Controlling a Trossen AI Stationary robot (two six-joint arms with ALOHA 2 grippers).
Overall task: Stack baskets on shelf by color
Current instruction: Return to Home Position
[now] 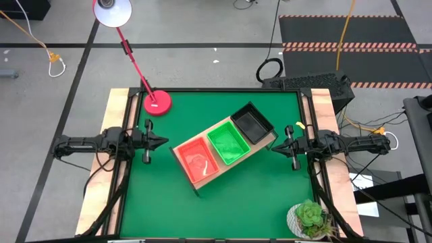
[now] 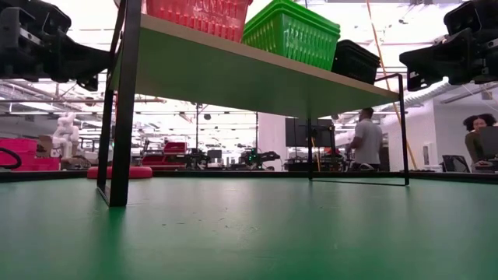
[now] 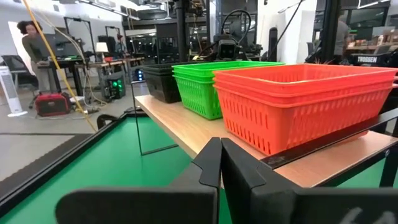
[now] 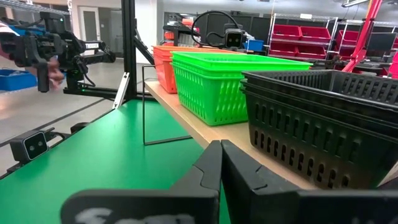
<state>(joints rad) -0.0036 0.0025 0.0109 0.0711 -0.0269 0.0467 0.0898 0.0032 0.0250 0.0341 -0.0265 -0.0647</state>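
The shelf (image 1: 197,181), a light wooden board on a thin black frame, stands slantwise on the green table. On it sit three stacks of baskets: orange-red (image 1: 199,160), green (image 1: 227,142) and black (image 1: 252,125). The left wrist view shows orange-red (image 3: 298,102) nearest, then green (image 3: 202,84) and black (image 3: 163,79). The right wrist view shows black (image 4: 323,121) nearest, then green (image 4: 230,84) and orange-red (image 4: 163,62). My left gripper (image 1: 162,142) hovers shut at the shelf's left end. My right gripper (image 1: 275,146) hovers shut at its right end. Neither touches anything.
A red desk lamp's base (image 1: 156,103) stands on the table's far left corner, its arm reaching beyond the far edge. A potted succulent (image 1: 310,219) sits at the near right corner. Pale wooden strips (image 1: 108,145) line the table's sides. People stand in the room behind (image 2: 366,140).
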